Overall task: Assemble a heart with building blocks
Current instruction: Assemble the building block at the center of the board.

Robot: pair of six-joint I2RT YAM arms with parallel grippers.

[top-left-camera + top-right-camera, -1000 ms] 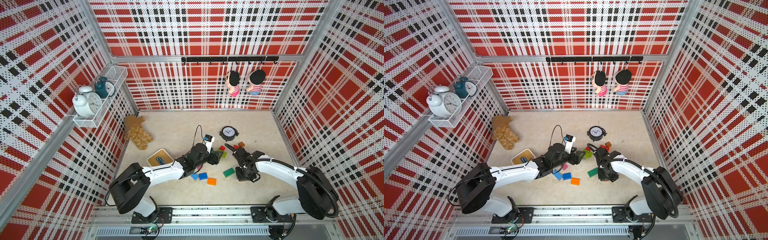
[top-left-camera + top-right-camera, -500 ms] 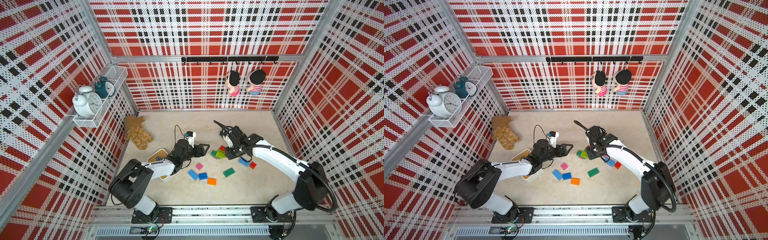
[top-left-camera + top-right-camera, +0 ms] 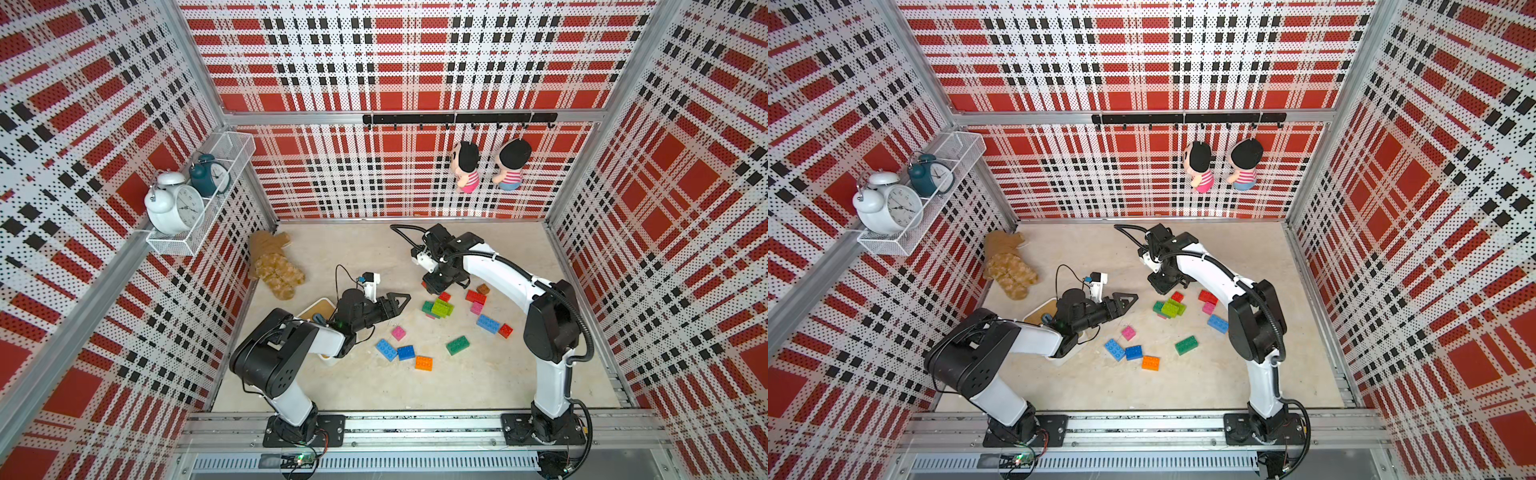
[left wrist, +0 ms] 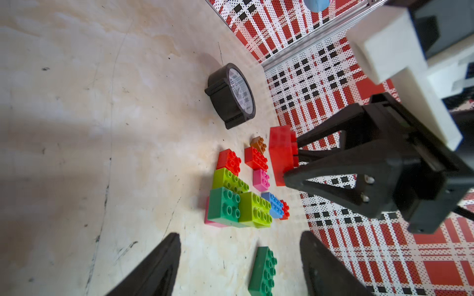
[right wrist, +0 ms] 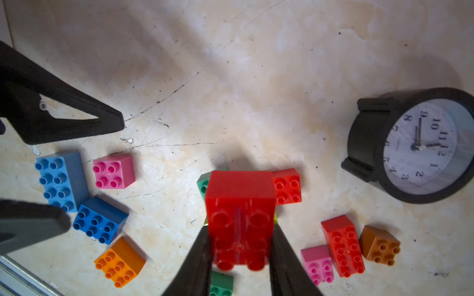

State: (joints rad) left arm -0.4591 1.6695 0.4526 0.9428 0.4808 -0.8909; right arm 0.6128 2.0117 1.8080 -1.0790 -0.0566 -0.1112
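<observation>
Two grippers: left gripper [image 4: 239, 238] released, empty; right gripper [image 5: 241, 230] clenched on red plastic building block [image 5: 239, 194].
Risk: misaligned lowering could seat it crooked on green-and-lime block cluster [image 4: 230, 205].

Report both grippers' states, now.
Left gripper: open, empty.
Right gripper: closed on a red block.

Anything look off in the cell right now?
A black round alarm clock lies face up on the beige table, near the small red block. A brown plush bear sprawls at the table's edge. Neither suits the build.
</observation>
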